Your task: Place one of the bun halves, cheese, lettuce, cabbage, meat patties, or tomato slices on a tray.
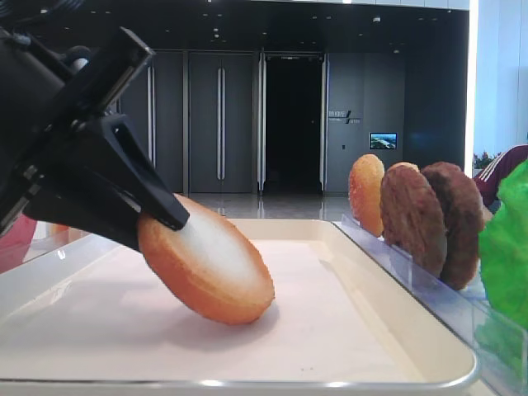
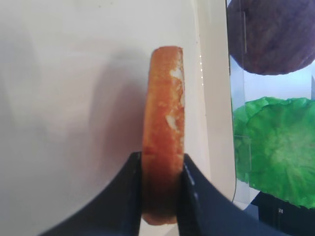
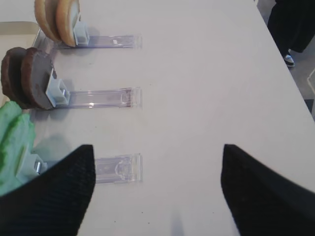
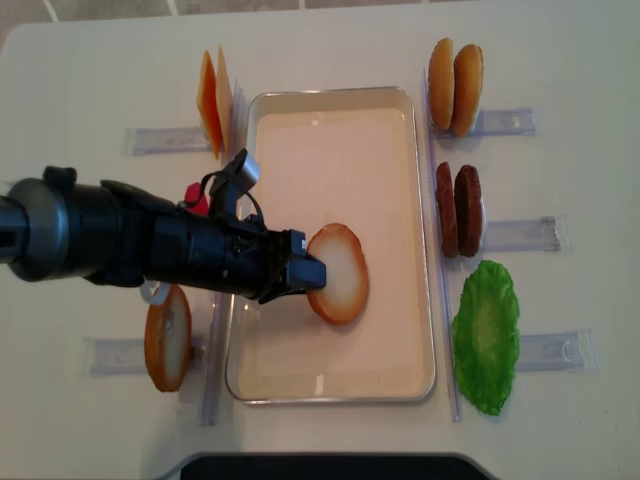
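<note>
A bun half [image 4: 338, 273] with a pale flat face and golden-orange crust leans tilted over the white tray [image 4: 330, 94]. My left gripper [image 4: 305, 272] is opening at its left edge. From low down, the bun half [image 1: 210, 260] has its lower edge down on the tray's liner [image 1: 330, 322], while the left gripper [image 1: 165, 216] is still around its upper rim. In the left wrist view the bun half [image 2: 163, 113] stands edge-on between the fingers of the opening left gripper [image 2: 162, 158]. My right gripper [image 3: 156, 147] is open over bare table with nothing in it.
Right of the tray, clear racks hold two bun halves [image 4: 455, 73], two dark meat patties [image 4: 458, 210] and green lettuce [image 4: 487, 335]. On the left are cheese slices [image 4: 212, 100] and a round orange-rimmed disc [image 4: 167, 338]. An empty rack end [image 3: 118, 169] lies near the right gripper.
</note>
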### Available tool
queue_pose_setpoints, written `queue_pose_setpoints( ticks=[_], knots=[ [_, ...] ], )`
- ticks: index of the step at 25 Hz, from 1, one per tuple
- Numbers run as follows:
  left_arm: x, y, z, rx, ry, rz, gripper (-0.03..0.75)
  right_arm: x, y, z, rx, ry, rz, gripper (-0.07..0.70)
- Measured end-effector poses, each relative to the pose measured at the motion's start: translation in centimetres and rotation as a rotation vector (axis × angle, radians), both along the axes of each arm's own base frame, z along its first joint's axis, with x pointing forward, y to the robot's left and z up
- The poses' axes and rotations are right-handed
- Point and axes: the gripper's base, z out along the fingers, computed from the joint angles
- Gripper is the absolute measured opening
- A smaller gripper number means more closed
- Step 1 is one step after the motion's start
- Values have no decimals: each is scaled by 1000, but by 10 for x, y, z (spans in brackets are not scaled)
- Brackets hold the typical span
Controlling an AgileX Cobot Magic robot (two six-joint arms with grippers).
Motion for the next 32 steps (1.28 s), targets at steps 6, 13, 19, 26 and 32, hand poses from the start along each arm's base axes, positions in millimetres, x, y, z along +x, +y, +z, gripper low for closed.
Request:
queue_pose_setpoints(
  ticks=[6, 13, 19, 26, 32],
  knots=[
    [0, 0, -3, 4, 13, 4, 163, 0, 0, 0, 0, 0, 0, 534],
    [-2, 0, -5, 3, 76, 26, 505, 0, 0, 0, 0, 0, 0, 534],
    [-8, 3, -9, 48, 156, 19, 641, 0, 0, 0, 0, 0, 0, 534],
    [-9, 14, 5, 128, 188, 12, 647, 0, 0, 0, 0, 0, 0, 534],
    [-2, 14, 41, 144, 123, -13, 647, 0, 0, 0, 0, 0, 0, 534]
  ],
)
